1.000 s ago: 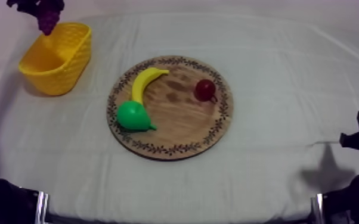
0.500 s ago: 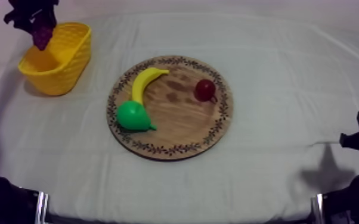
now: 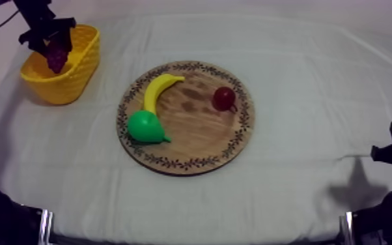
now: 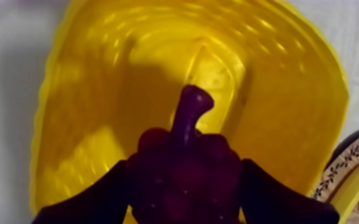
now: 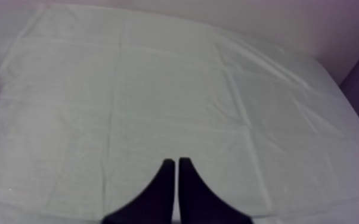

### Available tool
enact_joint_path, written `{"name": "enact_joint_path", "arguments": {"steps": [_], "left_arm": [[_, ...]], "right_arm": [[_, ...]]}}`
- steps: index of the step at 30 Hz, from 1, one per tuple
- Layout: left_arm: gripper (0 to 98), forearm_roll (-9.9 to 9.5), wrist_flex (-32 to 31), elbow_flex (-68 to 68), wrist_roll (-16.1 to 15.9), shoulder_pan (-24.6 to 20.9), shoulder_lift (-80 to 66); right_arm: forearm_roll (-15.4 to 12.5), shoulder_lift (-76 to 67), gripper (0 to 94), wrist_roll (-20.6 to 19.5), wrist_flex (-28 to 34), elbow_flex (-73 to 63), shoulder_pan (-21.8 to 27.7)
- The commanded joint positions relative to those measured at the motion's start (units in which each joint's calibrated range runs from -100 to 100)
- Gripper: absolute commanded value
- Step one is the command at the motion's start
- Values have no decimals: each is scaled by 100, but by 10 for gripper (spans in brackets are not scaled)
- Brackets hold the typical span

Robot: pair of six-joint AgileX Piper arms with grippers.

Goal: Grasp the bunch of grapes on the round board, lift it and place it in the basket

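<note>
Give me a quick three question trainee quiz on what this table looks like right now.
1. How many toy fruits lie on the wooden board?
2. True or false: the left gripper is shut on the bunch of grapes.
3. The grapes hang over: A the board, B the yellow basket, C bare cloth.
Key: 1 three: banana, pear, small red fruit. 2 true. 3 B.

The mouth of the yellow basket (image 3: 81,65) gapes open under the grapes (image 3: 58,55). Wide open cloth (image 3: 316,85) stretches right of the board (image 3: 202,130).
</note>
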Motion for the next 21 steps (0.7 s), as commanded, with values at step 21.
{"name": "enact_joint_path", "arguments": {"steps": [21], "left_arm": [[933, 2, -305, 321, -212, -46, -513]], "right_arm": [[-1, -2, 3, 1, -4, -5, -3]]}}
